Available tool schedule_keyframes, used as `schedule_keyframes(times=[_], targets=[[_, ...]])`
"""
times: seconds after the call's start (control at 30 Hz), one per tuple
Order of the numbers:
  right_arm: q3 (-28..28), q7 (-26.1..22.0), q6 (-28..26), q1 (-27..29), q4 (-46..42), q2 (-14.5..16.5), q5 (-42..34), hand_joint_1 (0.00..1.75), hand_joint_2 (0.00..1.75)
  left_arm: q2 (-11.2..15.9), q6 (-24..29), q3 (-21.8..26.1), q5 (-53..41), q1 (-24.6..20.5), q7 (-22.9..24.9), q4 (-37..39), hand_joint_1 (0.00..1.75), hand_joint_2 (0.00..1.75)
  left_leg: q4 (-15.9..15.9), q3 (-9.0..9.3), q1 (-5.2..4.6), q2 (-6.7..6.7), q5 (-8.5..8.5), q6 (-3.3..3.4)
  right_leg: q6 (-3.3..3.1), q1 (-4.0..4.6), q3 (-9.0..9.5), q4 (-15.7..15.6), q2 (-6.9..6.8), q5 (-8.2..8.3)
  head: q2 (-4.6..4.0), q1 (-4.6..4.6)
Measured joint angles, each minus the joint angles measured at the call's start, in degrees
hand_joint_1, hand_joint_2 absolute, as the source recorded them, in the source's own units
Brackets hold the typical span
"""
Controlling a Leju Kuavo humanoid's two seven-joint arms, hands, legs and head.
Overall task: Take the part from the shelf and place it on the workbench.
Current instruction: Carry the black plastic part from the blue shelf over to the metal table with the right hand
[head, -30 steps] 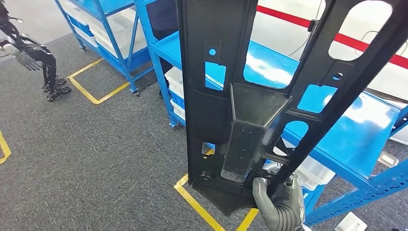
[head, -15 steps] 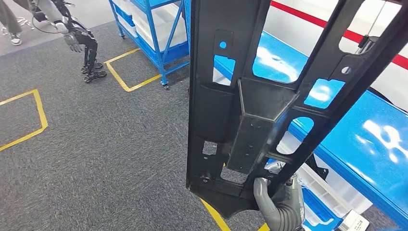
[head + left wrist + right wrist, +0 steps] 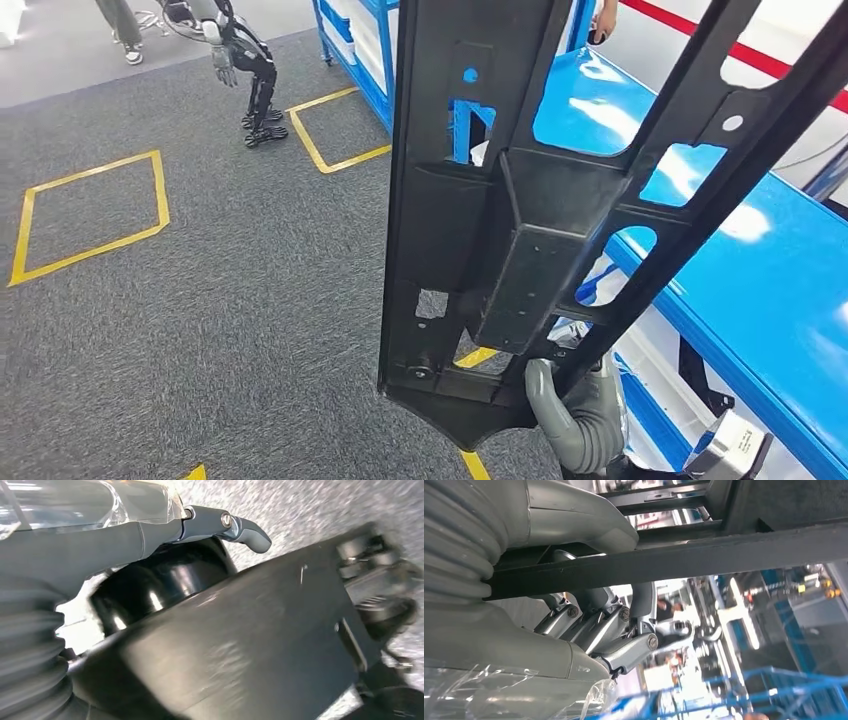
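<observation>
The part (image 3: 500, 250) is a large black plastic frame with cut-outs and a boxy middle section. It stands upright close in front of me in the head view, over the grey carpet. My right hand (image 3: 585, 420) grips it from below at a slanted bar near its lower edge. In the right wrist view, the right hand (image 3: 589, 625) has its fingers (image 3: 634, 652) wrapped around a black bar of the part (image 3: 704, 555). My left hand (image 3: 150, 535) hangs by my body, its thumb (image 3: 240, 525) sticking out, holding nothing.
A blue shelf top (image 3: 780, 300) runs along the right, with white bins (image 3: 650, 370) below it. More blue racks (image 3: 360, 50) stand at the back. Another robot (image 3: 240, 60) and a person's legs (image 3: 120, 25) are at the far left. Yellow squares (image 3: 90, 215) mark the carpet.
The whole picture has shifted: my view has turned, so the other robot, the racks and the yellow markings slid rightward. The part stays in my right hand as before.
</observation>
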Motion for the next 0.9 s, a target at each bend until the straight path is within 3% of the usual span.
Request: schedule_keyframes(times=[0.07, 0.13, 0.17, 0.23, 0.3, 0.33, 0.37, 0.4, 0.43, 0.5, 0.53, 0.57, 0.63, 0.67, 0.73, 0.8, 0.87, 0.9], targets=[[0.0, -0.3, 0.6, -0.5, 0.3, 0.1, -1.0, 1.75, 1.75, 0.3, -1.1, 0.1, -0.2, 0.1, 0.3, 0.0, 0.00, 1.75, -3.6, 1.33, -0.63, 1.49, 0.67, 0.64, 0.43, 0.24, 0.10, 0.0, -1.10, -0.24, 0.00, 0.02], [0.0, -0.5, 1.1, -1.1, 0.8, 0.2, -1.6, 1.75, 1.75, 0.5, -1.7, 0.2, -0.3, 0.2, 0.3, 0.0, 0.00, 1.75, -3.9, 1.08, -0.78, 0.28, 0.80, 1.21, 0.98, 0.32, 0.25, -0.1, -2.19, -0.40, 0.00, 0.03], [0.0, -0.6, 1.3, -1.4, 1.0, 0.3, -1.9, 1.75, 1.75, 0.5, -2.0, 0.2, -0.3, 0.2, 0.3, 0.0, 0.00, 1.75, -4.1, 1.18, -0.69, -0.44, 0.95, 1.49, 1.29, 0.24, 0.34, 0.1, -1.76, -0.73, 0.00, 0.04], [0.0, -0.8, 1.5, -1.7, 1.4, 0.3, -2.2, 1.75, 1.75, 0.7, -2.5, 0.3, -0.2, 0.3, 0.3, 0.0, 0.00, 1.75, -4.5, 1.55, -0.35, -1.76, 1.30, 2.12, 1.77, 0.03, -1.04, 3.7, 1.37, -2.95, 0.00, 0.07], [0.0, -0.9, 1.8, -1.7, 1.9, 0.3, -2.6, 1.75, 1.75, 0.7, -3.0, 0.4, -0.1, 0.3, 0.4, 0.0, 0.00, 1.75, -4.5, 1.60, -0.23, -3.10, 1.39, 2.50, 1.95, -0.05, -5.16, 11.9, 4.45, -6.54, 0.00, 0.14], [0.0, -1.0, 1.9, -1.7, 2.1, 0.3, -2.8, 1.75, 1.75, 0.7, -3.3, 0.4, 0.0, 0.4, 0.4, 0.0, 0.00, 1.75, -4.5, 1.62, -0.25, -3.88, 1.39, 2.58, 2.02, -0.06, -7.33, 15.8, 4.90, -7.68, 0.00, 0.18], [0.0, -1.1, 2.1, -1.7, 2.4, 0.3, -3.1, 1.75, 1.75, 0.7, -3.7, 0.4, 0.1, 0.4, 0.4, 0.0, 0.00, 1.75, -4.4, 1.67, -0.26, -4.71, 1.38, 2.59, 2.06, -0.05, -8.73, 17.9, 5.05, -7.73, 0.00, 0.19], [0.0, -1.2, 2.3, -1.8, 2.7, 0.3, -3.3, 1.75, 1.75, 0.7, -4.1, 0.4, 0.2, 0.4, 0.4, 0.0, 0.00, 1.75, -4.4, 1.77, -0.25, -5.55, 1.37, 2.58, 2.06, -0.08, -9.00, 17.5, 5.11, -6.61, 0.00, 0.19], [0.0, -1.3, 2.4, -1.9, 2.9, 0.3, -3.6, 1.75, 1.75, 0.7, -4.6, 0.4, 0.4, 0.4, 0.4, 0.0, 0.00, 1.75, -4.4, 1.93, -0.21, -6.40, 1.33, 2.53, 2.03, -0.15, -8.16, 14.9, 5.31, -4.52, 0.00, 0.19], [0.0, -1.4, 2.8, -2.1, 3.4, 0.4, -4.0, 1.75, 1.75, 0.9, -5.5, 0.5, 0.8, 0.4, 0.4, 0.0, 0.00, 1.75, -4.2, 2.10, -0.21, -7.90, 1.13, 2.24, 1.96, -0.44, -4.70, 6.3, 7.53, 0.01, 0.00, 0.20], [0.0, -1.5, 2.9, -2.3, 3.6, 0.4, -4.1, 1.75, 1.75, 1.0, -5.9, 0.5, 0.9, 0.3, 0.4, 0.0, 0.00, 1.75, -4.1, 2.00, -0.24, -8.56, 1.02, 2.00, 1.84, -0.58, -3.37, 3.1, 8.70, 1.32, 0.00, 0.20], [0.0, -1.6, 3.1, -2.4, 3.8, 0.4, -4.2, 1.75, 1.75, 1.2, -6.3, 0.5, 1.0, 0.3, 0.4, 0.0, 0.00, 1.75, -4.0, 1.80, -0.24, -9.13, 0.96, 1.73, 1.68, -0.64, -2.63, 1.2, 9.57, 1.85, 0.00, 0.19], [0.1, -1.7, 3.3, -2.7, 4.3, 0.6, -4.5, 1.75, 1.75, 1.4, -6.9, 0.6, 1.1, 0.3, 0.4, 0.0, 0.00, 1.75, -4.1, 1.37, -0.03, -10.31, 1.05, 1.08, 1.03, -0.46, -2.43, 0.6, 8.91, 1.79, 0.00, 0.17], [0.1, -1.8, 3.4, -2.9, 4.4, 0.6, -4.7, 1.75, 1.75, 1.6, -7.1, 0.6, 1.2, 0.3, 0.3, 0.0, 0.00, 1.75, -3.9, 1.25, 0.09, -10.17, 0.96, 0.78, 0.67, -0.40, -2.33, 0.5, 8.17, 1.84, 0.00, 0.17], [0.1, -1.9, 3.5, -3.1, 4.8, 0.7, -5.0, 1.75, 1.75, 1.9, -7.5, 0.7, 1.6, 0.3, 0.3, 0.0, 0.00, 1.75, -1.2, 0.07, 0.04, -7.60, -0.63, 0.16, -0.12, -0.39, -2.06, 0.2, 6.66, 1.86, 0.00, 0.07], [0.1, -2.1, 3.6, -3.0, 5.1, 0.8, -5.2, 1.75, 1.75, 2.1, -8.1, 0.9, 2.2, 0.1, 0.2, 0.0, 0.00, 1.75, 6.0, -3.23, 0.03, -4.49, -4.17, -0.37, -0.64, -0.25, -1.89, 0.1, 5.14, 1.67, 0.00, -0.04], [0.1, -2.3, 3.6, -3.0, 5.4, 0.8, -5.3, 1.75, 1.75, 2.3, -8.6, 1.2, 2.7, -0.2, 0.0, 0.0, 0.00, 1.75, 12.8, -6.36, 0.15, -3.70, -6.61, -0.72, -0.84, -0.04, -1.77, 0.2, 3.46, 1.47, 0.00, -0.06], [0.1, -2.4, 3.6, -3.0, 5.5, 0.8, -5.4, 1.75, 1.75, 2.4, -8.8, 1.3, 3.0, -0.3, -0.1, 0.0, 0.00, 1.75, 13.5, -6.58, 0.19, -3.50, -6.43, -0.76, -0.85, 0.04, -1.69, 0.2, 2.66, 1.35, 0.00, -0.06]])
